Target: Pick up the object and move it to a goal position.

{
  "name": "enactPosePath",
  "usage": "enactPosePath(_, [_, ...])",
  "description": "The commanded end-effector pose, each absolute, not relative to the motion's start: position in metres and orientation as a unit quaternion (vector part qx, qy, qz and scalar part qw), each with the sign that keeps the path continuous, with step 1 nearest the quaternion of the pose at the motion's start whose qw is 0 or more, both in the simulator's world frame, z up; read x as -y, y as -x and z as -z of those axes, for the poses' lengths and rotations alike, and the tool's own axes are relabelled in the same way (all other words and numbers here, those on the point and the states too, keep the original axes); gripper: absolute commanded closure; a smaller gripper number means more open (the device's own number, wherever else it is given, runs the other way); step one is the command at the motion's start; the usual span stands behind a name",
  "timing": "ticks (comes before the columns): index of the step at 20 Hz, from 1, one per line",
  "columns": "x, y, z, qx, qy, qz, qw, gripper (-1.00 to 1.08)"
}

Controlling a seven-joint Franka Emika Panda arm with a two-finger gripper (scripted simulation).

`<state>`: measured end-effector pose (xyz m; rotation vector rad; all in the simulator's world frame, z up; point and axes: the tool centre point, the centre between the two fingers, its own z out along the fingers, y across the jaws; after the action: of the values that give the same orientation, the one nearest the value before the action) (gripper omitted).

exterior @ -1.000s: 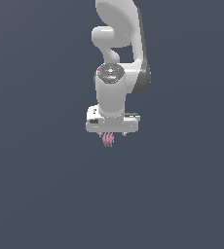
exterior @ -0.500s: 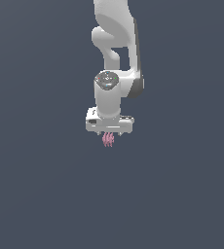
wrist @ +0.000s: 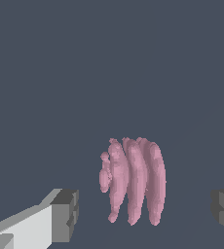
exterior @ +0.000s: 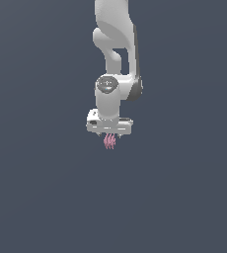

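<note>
jaws: wide apart in the wrist view, one dark pad (wrist: 65,215) on each side of the frame, clear gaps between both pads and the pink thing. Nothing gripped.
gripper (exterior: 109,134): white, pointing straight down, hanging off the arm's wrist in the exterior view.
object (wrist: 133,182): small pink cluster of four or five thin ribbed lobes packed side by side, sitting between the two pads, touching neither.
object position: directly under the gripper in the exterior view (exterior: 109,142), top of it right at the fingertip line, rest sticking out below.
object long axis: lobes run lengthwise across the line that joins the two pads; in the exterior view they look near vertical, tips pointing down.
object size: much smaller than the gripper body.
contact with surface: cannot tell whether the object rests on the table or is clear of it; no shadow or edge visible.
table (exterior: 184,197): flat uniform dark grey-blue, fills the background in both views.
arm (exterior: 116,49): white links come down from the top edge of the exterior view, dark band on the exterior view's right side of the elbow.
containers: no container to report.
</note>
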<state>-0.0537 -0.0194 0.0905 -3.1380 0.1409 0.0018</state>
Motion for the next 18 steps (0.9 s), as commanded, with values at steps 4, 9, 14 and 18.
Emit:
enactPosePath(4, [0.020, 0.054, -0.087, -0.045, 0.999, -0.001, 0.000, -0.92])
enactPosePath(9, [0.020, 0.055, -0.069, -0.045, 0.999, 0.000, 0.000, -0.92])
enactPosePath(14, [0.020, 0.056, -0.046, -0.046, 0.999, 0.000, 0.000, -0.92])
enactPosePath(18, [0.020, 0.055, -0.040, -0.046, 0.999, 0.000, 0.000, -0.92])
